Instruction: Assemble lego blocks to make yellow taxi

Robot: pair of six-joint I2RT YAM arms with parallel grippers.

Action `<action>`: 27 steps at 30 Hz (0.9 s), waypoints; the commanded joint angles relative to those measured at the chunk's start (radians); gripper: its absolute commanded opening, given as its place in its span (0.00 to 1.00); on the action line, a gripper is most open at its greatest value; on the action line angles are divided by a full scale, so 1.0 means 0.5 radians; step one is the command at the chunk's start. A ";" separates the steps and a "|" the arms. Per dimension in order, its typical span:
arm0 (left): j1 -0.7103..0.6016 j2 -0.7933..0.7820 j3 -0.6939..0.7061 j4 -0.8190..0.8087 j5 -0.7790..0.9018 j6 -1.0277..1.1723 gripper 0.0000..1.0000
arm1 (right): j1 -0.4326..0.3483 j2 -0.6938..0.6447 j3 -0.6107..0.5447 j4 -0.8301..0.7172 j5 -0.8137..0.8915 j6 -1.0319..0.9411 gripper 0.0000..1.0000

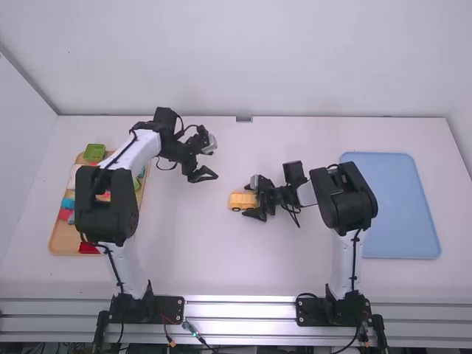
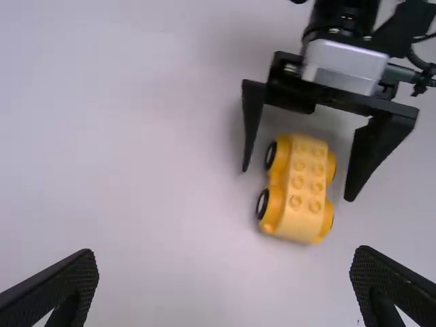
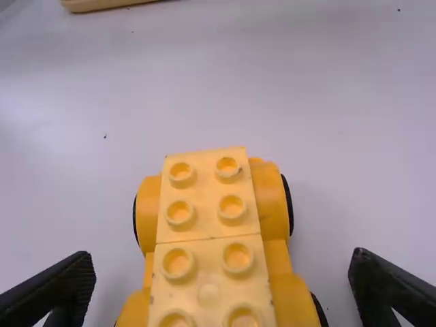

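yellow taxi (image 3: 209,238): on the white table (image 1: 192,243), wheels down; likely light, stiff, slick
hold: probably low across its sides, lest top bricks (image 3: 208,272) pop off
right gripper (image 3: 223,260): spread wide astride it, gripping nothing
left gripper (image 2: 225,259): beyond it, leftward; spread wide, empty

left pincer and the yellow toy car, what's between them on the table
Nothing but bare white tabletop lies between the left pincer and the yellow toy car; the high view shows that stretch.
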 commanded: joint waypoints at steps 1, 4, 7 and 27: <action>0.069 -0.049 0.022 -0.017 0.060 -0.126 0.99 | 0.000 0.020 -0.005 -0.005 -0.015 0.047 0.99; 0.121 -0.049 0.022 -0.014 0.058 -0.188 0.99 | 0.002 -0.005 0.022 -0.035 0.131 0.179 0.99; 0.177 -0.049 0.027 0.002 -0.086 -0.322 0.99 | 0.002 -0.152 0.030 -0.282 0.291 0.053 0.99; 0.529 -0.059 0.047 -0.043 -1.154 -1.367 0.99 | 0.004 -0.979 0.029 -1.032 0.961 -0.193 0.99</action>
